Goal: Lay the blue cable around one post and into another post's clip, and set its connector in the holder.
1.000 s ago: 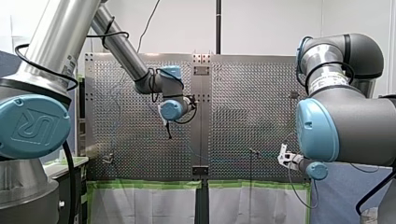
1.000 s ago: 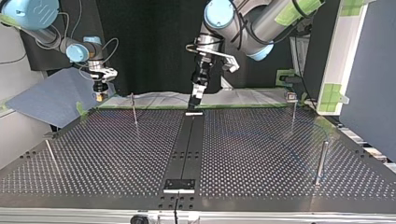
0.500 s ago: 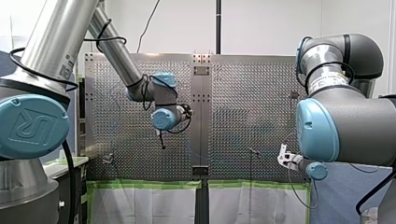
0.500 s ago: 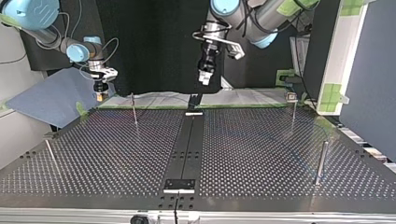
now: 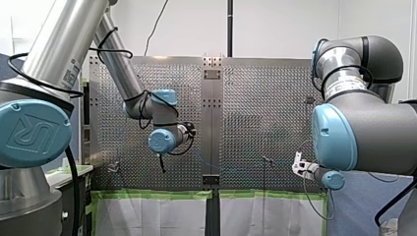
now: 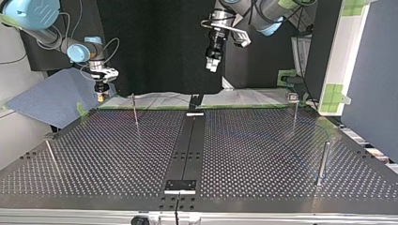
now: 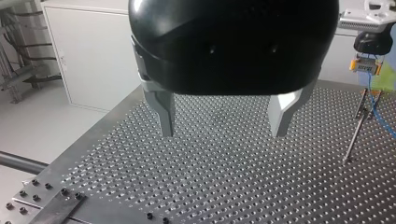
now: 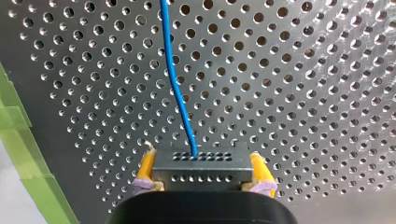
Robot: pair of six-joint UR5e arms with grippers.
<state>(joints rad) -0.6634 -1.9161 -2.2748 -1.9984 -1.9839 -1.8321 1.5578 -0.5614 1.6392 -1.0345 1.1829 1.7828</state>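
My right gripper [image 8: 201,156] is shut on the connector [image 8: 201,176], its yellow pads [image 8: 145,169] pinching the two ends. From the connector's far face the cable [image 8: 173,79] runs straight ahead over the table [image 8: 303,93], while the connector's long axis lies across the gripper's reach. In the top view a thin post [image 6: 134,108] stands just beside this gripper. My left gripper [image 7: 223,133] hangs high and well apart, wide open and empty. The right arm is the nearer.

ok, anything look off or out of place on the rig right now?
Nothing stands out. My right gripper holds the connector squarely between its yellow pads, the blue cable leaving it in a smooth, unkinked line. My left gripper hangs open and empty above the perforated table.
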